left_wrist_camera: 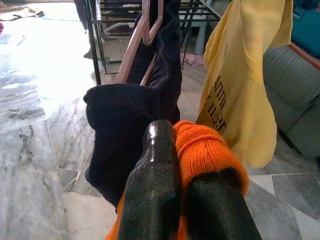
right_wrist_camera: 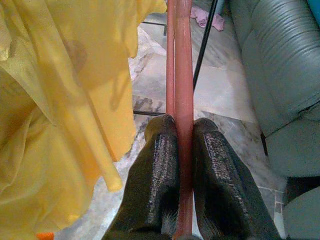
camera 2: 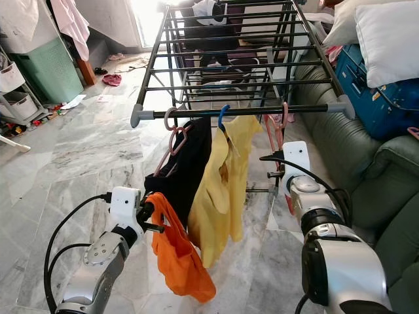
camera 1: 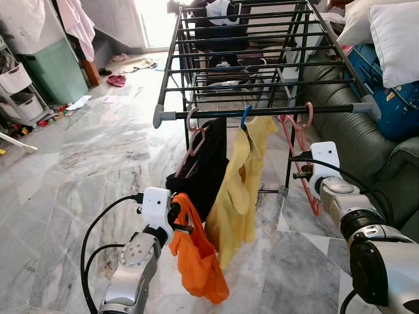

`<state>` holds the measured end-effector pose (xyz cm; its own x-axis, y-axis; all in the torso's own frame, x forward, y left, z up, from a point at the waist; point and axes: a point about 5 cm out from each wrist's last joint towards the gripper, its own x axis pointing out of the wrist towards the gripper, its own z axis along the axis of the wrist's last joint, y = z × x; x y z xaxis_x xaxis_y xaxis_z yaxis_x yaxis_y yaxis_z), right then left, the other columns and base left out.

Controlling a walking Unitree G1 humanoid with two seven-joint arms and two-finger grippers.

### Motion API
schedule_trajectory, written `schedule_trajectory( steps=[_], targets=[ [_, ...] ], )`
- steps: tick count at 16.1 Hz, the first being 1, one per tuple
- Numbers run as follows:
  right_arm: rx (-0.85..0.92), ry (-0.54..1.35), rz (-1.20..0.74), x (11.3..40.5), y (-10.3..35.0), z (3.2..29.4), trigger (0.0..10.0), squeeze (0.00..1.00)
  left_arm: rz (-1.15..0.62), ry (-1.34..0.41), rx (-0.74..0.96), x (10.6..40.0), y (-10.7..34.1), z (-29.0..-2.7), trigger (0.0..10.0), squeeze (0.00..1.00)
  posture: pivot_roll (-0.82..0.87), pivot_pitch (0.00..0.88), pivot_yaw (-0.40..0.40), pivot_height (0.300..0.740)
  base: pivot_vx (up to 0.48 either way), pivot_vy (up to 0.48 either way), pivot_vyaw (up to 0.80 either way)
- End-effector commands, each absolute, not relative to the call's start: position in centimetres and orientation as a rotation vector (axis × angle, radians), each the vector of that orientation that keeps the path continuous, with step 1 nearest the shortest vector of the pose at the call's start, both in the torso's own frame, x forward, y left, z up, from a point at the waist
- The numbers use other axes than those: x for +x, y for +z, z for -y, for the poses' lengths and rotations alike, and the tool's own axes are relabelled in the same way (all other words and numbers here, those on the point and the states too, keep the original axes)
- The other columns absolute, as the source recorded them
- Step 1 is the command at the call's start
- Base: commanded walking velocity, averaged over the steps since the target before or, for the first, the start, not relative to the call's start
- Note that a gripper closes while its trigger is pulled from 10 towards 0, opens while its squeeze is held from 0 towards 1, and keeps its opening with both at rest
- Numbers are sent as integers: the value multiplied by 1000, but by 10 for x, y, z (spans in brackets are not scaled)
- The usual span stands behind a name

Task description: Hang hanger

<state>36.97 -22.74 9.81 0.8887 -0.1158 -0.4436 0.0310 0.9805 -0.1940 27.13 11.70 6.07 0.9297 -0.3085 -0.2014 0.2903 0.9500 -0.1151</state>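
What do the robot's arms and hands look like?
Both arms are shiny silver metal tubes with round joints. Each wrist carries a white box, and black cables loop out beside it. The left hand and the right hand each have two long black fingers, rounded and glossy.

The front rail point(camera 1: 262, 111) of the drying rack point(camera 1: 242, 46) is crowded at mid-frame: a black garment point(camera 1: 206, 163), a yellow shirt point(camera 1: 245, 183) and a pink hanger point(camera 1: 301, 150) hang side by side, with only narrow gaps between them. The rail's left end stays bare, above open marble floor point(camera 1: 85, 163). At right, a green sofa point(camera 1: 366, 150) stands close beside the rack, narrowing passage there.
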Motion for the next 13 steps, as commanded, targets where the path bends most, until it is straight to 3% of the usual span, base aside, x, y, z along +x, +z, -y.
schedule_trajectory(
  steps=[1, 8, 13],
  targets=[
    [-171, -85, -459, 371, 101, 227, 0, 0, -199, -314, -65, 275, 67, -119, 10000, 0, -29, 0, 82, 740, 0, 0, 0],
    [-64, -141, -238, 384, 131, 223, 0, 0, -149, -304, -79, 289, 75, -115, 10000, 0, -84, 0, 95, 740, 0, 0, 0],
    [-45, -94, -189, 366, 104, 209, 0, 0, -129, -312, -89, 294, 74, -113, 10000, 0, -131, 0, 103, 740, 0, 0, 0]
  ],
)
